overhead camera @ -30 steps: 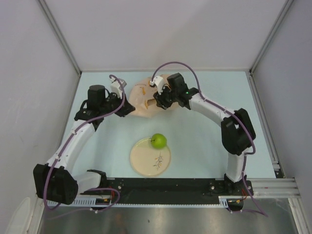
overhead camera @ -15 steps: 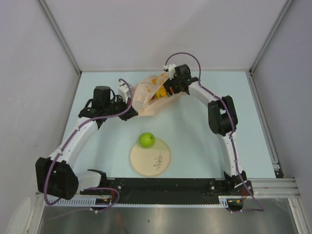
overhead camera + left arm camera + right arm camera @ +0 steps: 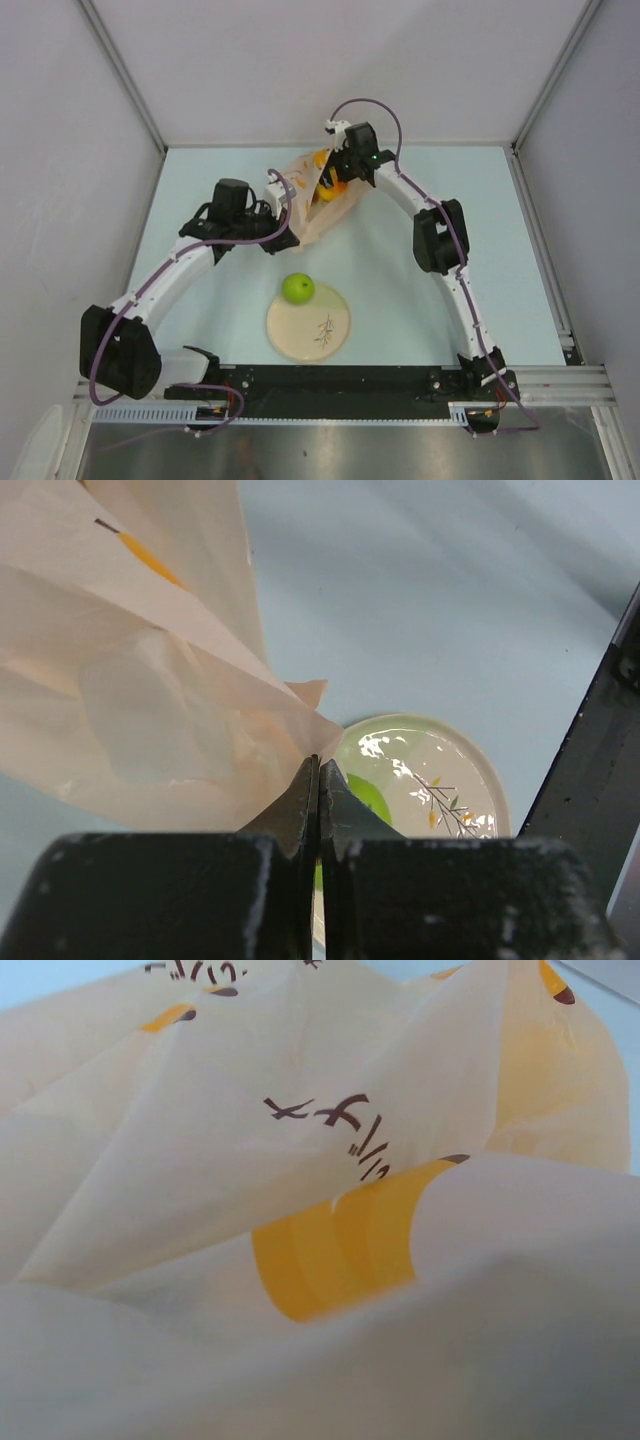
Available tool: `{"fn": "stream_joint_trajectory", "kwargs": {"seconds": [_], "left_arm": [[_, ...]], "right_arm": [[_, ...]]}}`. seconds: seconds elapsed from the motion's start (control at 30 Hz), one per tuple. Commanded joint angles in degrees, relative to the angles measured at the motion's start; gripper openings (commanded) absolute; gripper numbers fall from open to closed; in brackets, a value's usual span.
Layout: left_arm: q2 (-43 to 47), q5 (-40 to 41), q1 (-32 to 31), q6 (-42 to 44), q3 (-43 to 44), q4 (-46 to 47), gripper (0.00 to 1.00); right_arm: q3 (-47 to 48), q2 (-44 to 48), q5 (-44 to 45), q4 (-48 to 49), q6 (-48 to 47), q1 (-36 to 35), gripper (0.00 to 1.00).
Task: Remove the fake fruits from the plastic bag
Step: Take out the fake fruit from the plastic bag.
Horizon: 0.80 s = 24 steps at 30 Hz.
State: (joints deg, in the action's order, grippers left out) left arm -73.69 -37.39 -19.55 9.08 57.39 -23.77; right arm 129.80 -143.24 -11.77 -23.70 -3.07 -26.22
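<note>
Plastic fills the right wrist view: the thin, crinkly, translucent peach-pink plastic bag [image 3: 320, 1200], printed with orange-yellow patches and dark lettering, lies right up against the lens. None of that arm's fingers show there.

From above, the plastic bag [image 3: 318, 208] stands bunched on the far half of the pale blue table [image 3: 450, 220], between the two arms. The right gripper [image 3: 332, 180] reaches into its upper, far end. Its tips are spread open amid the film, but I cannot tell whether it has hold of anything. Just beside those tips, inside the bag's opening, glossy yellow and orange plastic fruits [image 3: 324, 172] show. They are too small to tell which pieces they are.

The left gripper [image 3: 289, 228] sits at the bag's near left side. In the left wrist view its two black fingers [image 3: 300, 810] are clamped tight together, with a corner of the film pinched between them. The rest of the bag spreads up and away to the left of them.

One small, glossy green plastic apple [image 3: 297, 289] lies outside the bag. It rests on the far left rim of a round beige plate [image 3: 290, 330] with a small sprig print. The plate sits on the near half of the table. The apple is nearer to the left gripper than to the right one and touches neither. The left wrist camera catches part of it just beyond the closed fingertips.
</note>
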Motion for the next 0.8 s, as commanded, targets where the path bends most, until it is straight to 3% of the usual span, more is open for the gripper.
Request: {"fn": "stream_joint_trajectory", "kwargs": {"seconds": [0.0,0.17,0.33,0.77], "left_arm": [[-1.37,-2.69,-1.01,0.41,1.06,1.71,0.00],[-1.63,-2.25,-1.28,0.41,1.50,1.27,0.00],[-1.46,-1.46,-1.28,0.50,1.50,1.44,0.00],[-1.54,-0.67,-1.28,0.41,1.68,1.71,0.00]], "right_arm": [[7.82,-5.37,1.31,-2.48,2.81,-0.85,1.00],[8.99,-5.31,3.59,-5.21,0.00,-2.26,1.00],[-12.25,10.84,4.74,12.18,-0.80,-3.05,1.00],[-16.85,15.89,-0.97,7.09,6.32,-5.07,0.87]]}}
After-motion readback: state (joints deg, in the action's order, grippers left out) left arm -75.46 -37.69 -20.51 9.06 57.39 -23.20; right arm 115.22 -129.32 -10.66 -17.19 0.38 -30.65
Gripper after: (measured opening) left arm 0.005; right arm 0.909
